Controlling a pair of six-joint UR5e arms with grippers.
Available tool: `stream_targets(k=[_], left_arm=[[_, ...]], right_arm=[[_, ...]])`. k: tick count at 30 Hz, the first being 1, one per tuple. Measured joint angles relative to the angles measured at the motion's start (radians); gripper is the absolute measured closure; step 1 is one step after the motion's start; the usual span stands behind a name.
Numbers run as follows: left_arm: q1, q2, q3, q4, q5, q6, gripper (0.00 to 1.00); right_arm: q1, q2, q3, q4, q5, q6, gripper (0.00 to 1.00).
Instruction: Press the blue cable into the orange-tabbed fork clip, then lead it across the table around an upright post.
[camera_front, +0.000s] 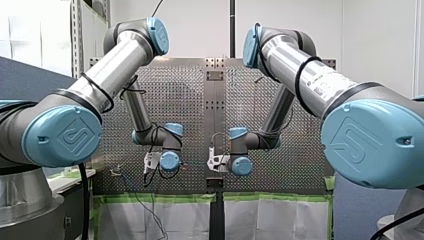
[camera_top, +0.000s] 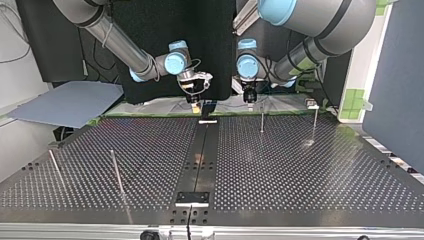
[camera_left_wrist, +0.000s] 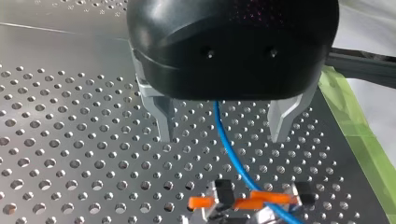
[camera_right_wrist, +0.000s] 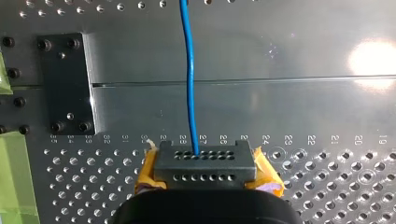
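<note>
In the left wrist view the blue cable runs from under my left gripper, between its two metal fingers, to the orange-tabbed fork clip just ahead. It lies across the clip's orange tabs. The fingers stand wide apart and touch nothing. In the right wrist view the blue cable stretches straight ahead over the plate from my right gripper, which holds a dark block at the cable's end with yellow pads on both sides. In the top view my right gripper and my left gripper hang side by side at the table's far edge.
Two thin upright posts stand at the top view's far right, and two more lean at its near left. A black plate is bolted beside the cable. Green tape lines the table's edge.
</note>
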Motion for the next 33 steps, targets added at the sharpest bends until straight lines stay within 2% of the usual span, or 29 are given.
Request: stream_targets(k=[20,22,23,24,25,26,27,28,29,30,33], left_arm=[[-0.013,0.0,0.024,-0.017,-0.002,0.013,0.0],[-0.014,0.0,0.024,-0.017,-0.006,0.026,0.24],[-0.015,0.0,0.024,-0.017,-0.008,0.036,0.24],[-0.015,0.0,0.024,-0.017,-0.009,0.044,0.44],[-0.015,0.0,0.024,-0.016,-0.011,0.051,0.58],[-0.016,0.0,0.024,-0.016,-0.013,0.059,0.58],[-0.017,0.0,0.024,-0.016,-0.014,0.064,0.78],[-0.018,0.0,0.025,-0.016,-0.015,0.068,0.92],[-0.018,0.0,0.025,-0.016,-0.016,0.072,0.92],[-0.018,0.0,0.025,-0.016,-0.016,0.075,1.0],[-0.02,0.0,0.025,-0.015,-0.017,0.084,1.0]], right_arm=[[0.0,0.001,0.0,0.001,-0.001,-0.001,1.0],[0.0,0.001,0.0,0.001,-0.001,-0.001,1.0],[0.0,0.001,0.0,0.001,-0.001,-0.001,1.0],[0.0,0.001,0.0,0.001,-0.001,-0.001,1.0],[0.0,0.001,0.0,0.0,-0.001,-0.002,1.0],[0.0,0.001,0.0,0.0,-0.001,-0.002,1.0],[0.0,0.001,0.0,0.0,-0.001,-0.002,1.0],[0.0,0.002,0.0,0.0,-0.001,-0.002,1.0],[0.0,0.002,0.001,0.0,-0.001,-0.002,1.0],[0.0,0.001,0.0,0.0,-0.001,-0.002,1.0],[0.0,0.002,0.0,0.001,-0.001,-0.002,1.0]])
